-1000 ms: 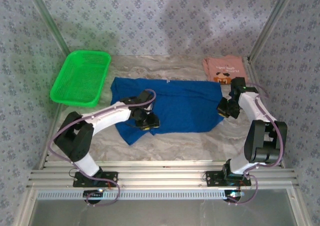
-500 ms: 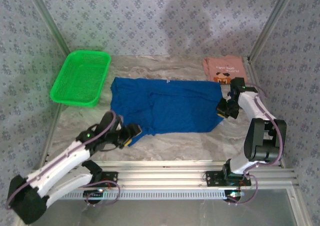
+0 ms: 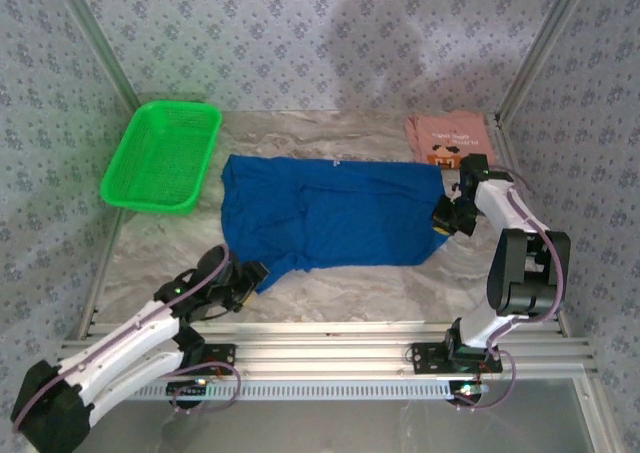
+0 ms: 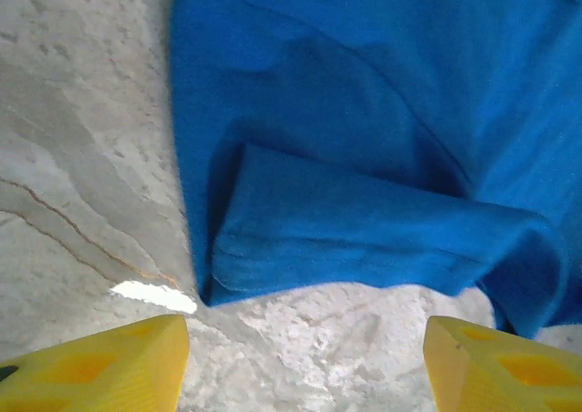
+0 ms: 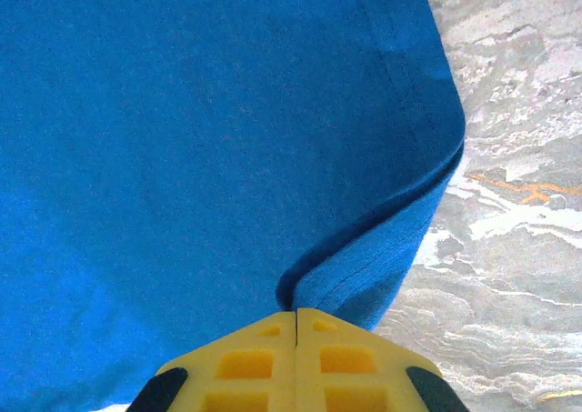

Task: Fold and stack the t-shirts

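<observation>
Jaws clamped, the right gripper [image 3: 446, 219] holds the blue t-shirt [image 3: 330, 213] spread mid-way across the desk [image 3: 340, 288], seen from above; the pink t-shirt [image 3: 450, 139] lies at the far right corner. Left wrist: the left gripper [image 4: 305, 332] gapes empty before a blue fold. Right wrist: fingers [image 5: 245, 362] pinch the hem.

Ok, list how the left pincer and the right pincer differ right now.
The left pincer is open wide; the right pincer is shut. The left holds nothing, poised over bare table just short of a folded corner of the blue shirt; the right grips that shirt's edge. Both have yellow fingers.
</observation>
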Controlling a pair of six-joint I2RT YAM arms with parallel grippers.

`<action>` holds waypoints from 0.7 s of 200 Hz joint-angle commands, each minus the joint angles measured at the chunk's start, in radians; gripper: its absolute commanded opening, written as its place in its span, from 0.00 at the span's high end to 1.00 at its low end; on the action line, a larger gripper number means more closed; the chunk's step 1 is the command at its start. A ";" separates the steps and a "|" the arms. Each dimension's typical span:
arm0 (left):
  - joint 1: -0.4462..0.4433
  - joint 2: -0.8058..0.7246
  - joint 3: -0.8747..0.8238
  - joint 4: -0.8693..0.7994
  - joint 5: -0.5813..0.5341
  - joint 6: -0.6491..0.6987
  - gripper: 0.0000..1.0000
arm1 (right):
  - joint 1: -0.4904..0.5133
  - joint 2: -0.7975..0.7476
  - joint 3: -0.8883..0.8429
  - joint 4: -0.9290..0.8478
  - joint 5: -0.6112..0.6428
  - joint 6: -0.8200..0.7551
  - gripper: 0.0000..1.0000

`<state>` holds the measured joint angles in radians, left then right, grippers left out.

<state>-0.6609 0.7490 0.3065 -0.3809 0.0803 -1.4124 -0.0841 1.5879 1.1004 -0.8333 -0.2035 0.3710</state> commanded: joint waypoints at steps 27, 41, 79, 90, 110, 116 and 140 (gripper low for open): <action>0.008 0.141 0.026 0.090 -0.018 -0.189 0.40 | -0.010 0.009 0.018 -0.027 -0.015 -0.027 1.00; 0.010 0.153 0.032 0.094 -0.029 -0.189 0.42 | -0.012 0.008 0.018 -0.027 -0.017 -0.028 1.00; 0.024 0.163 0.024 0.105 -0.027 -0.177 0.49 | -0.013 0.006 0.013 -0.018 -0.019 -0.027 1.00; 0.028 0.170 0.019 0.118 -0.027 -0.173 0.53 | -0.014 0.008 0.010 -0.015 -0.020 -0.026 1.00; 0.029 0.177 0.022 0.132 -0.036 -0.158 0.57 | -0.015 0.011 0.013 -0.012 -0.020 -0.025 1.00; 0.033 0.180 0.022 0.139 -0.035 -0.154 0.59 | -0.015 0.012 0.015 -0.010 -0.020 -0.024 1.00; 0.039 0.207 0.020 0.164 -0.018 -0.139 0.68 | -0.014 0.015 0.013 -0.010 -0.020 -0.023 1.00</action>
<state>-0.6334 0.9333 0.3111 -0.2371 0.0582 -1.4792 -0.0933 1.5879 1.1004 -0.8341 -0.2073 0.3645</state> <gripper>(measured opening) 0.366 0.065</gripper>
